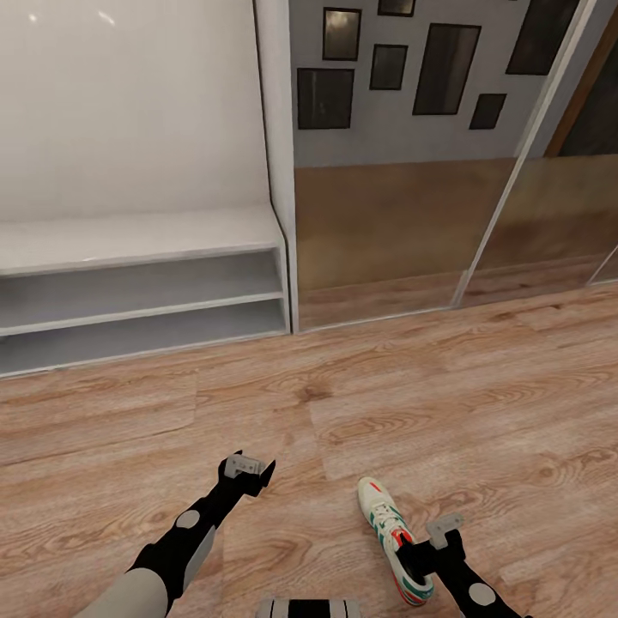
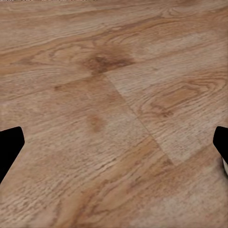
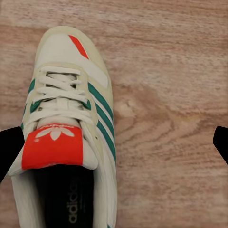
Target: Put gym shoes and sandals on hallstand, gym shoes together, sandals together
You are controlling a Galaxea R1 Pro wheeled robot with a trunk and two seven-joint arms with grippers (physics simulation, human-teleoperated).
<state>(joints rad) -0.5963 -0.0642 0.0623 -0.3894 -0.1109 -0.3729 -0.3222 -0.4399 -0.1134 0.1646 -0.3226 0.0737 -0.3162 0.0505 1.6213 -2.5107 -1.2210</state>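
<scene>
Shoe [image 1: 390, 536]: one white, green-striped sneaker on the wood floor [image 1: 386, 412], toe toward the mirrored wall | right tool [image 1: 433, 541]: just above its heel end, fingers spread wide | left tool [image 1: 249, 472]: wide, over bare floor | rack [image 1: 142, 296]: pale, far left, well apart

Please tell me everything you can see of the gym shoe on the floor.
The gym shoe is a white lace-up sneaker with green side stripes, a red-orange tongue label and a small red toe mark. It lies upright on its sole on the wood-plank floor, toe towards the wall. The right gripper hangs above its heel end, fingers apart.
</scene>
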